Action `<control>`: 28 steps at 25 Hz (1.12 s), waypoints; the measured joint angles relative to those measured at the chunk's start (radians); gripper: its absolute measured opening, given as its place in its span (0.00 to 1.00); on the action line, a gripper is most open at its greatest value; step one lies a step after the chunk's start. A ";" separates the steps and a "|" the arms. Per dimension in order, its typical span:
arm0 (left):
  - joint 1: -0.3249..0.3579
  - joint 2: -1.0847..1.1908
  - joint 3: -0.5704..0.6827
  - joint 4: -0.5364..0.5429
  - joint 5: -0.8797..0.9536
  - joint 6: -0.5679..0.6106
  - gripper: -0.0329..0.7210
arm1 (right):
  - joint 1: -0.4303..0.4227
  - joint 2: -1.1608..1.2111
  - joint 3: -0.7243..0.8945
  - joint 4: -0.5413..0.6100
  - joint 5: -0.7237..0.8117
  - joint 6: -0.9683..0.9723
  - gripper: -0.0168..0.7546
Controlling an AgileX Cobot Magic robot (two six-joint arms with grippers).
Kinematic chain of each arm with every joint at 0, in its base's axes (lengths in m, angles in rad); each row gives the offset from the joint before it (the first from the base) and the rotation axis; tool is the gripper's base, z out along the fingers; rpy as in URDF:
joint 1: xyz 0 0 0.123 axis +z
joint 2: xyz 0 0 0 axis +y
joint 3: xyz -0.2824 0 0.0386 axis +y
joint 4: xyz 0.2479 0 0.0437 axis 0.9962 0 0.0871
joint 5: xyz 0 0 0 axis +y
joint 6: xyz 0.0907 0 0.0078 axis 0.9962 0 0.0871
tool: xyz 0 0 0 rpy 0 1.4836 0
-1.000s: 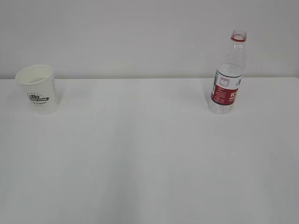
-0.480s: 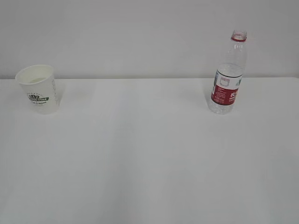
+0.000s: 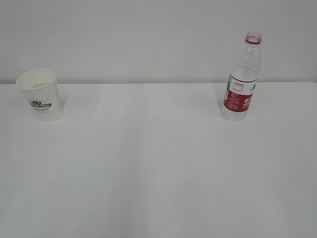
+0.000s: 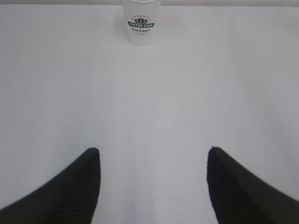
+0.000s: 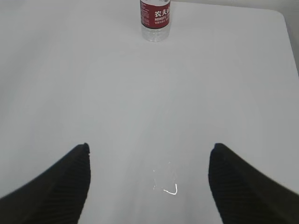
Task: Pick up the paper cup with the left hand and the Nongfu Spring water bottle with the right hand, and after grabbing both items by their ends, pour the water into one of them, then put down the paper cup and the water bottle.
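Left claw and right claw wide open, empty. Advance each straight: small white tapered paper cup, clear red-labelled plastic bottle upright on white desk; centre before closing.

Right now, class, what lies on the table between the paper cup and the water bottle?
Nothing: in the exterior view only bare white table runs between the paper cup on the left and the water bottle on the right.
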 joint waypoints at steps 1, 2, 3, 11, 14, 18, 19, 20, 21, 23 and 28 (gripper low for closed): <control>0.000 0.000 0.002 0.000 -0.004 0.000 0.73 | 0.000 0.000 0.000 0.000 0.000 0.000 0.79; 0.000 0.000 0.002 0.000 -0.007 0.000 0.73 | 0.000 0.000 0.000 0.000 0.000 0.000 0.79; 0.000 0.000 0.002 0.000 -0.007 0.000 0.73 | 0.000 0.000 0.000 0.000 0.000 0.000 0.79; 0.000 0.000 0.002 0.000 -0.012 0.000 0.73 | 0.000 0.000 0.000 -0.014 0.000 0.000 0.79; 0.000 0.000 0.002 0.000 -0.012 0.000 0.73 | 0.000 0.000 0.000 -0.014 0.000 0.000 0.79; 0.000 0.000 0.002 0.000 -0.012 0.002 0.73 | 0.000 0.000 0.000 -0.014 0.000 0.000 0.79; 0.000 0.000 0.002 0.000 -0.012 0.002 0.73 | 0.000 0.000 0.000 -0.014 0.000 0.000 0.79; 0.000 0.000 0.002 0.000 -0.012 0.002 0.73 | 0.000 0.000 0.000 -0.017 0.000 0.000 0.79; 0.000 0.000 0.002 0.000 -0.012 0.002 0.73 | 0.000 0.000 0.000 -0.021 0.000 0.007 0.79; 0.000 0.000 0.002 0.000 -0.012 0.002 0.73 | 0.000 0.000 0.000 -0.040 0.000 0.030 0.79; 0.000 0.000 0.002 0.000 -0.012 0.002 0.73 | 0.000 0.000 0.000 -0.053 0.000 0.049 0.79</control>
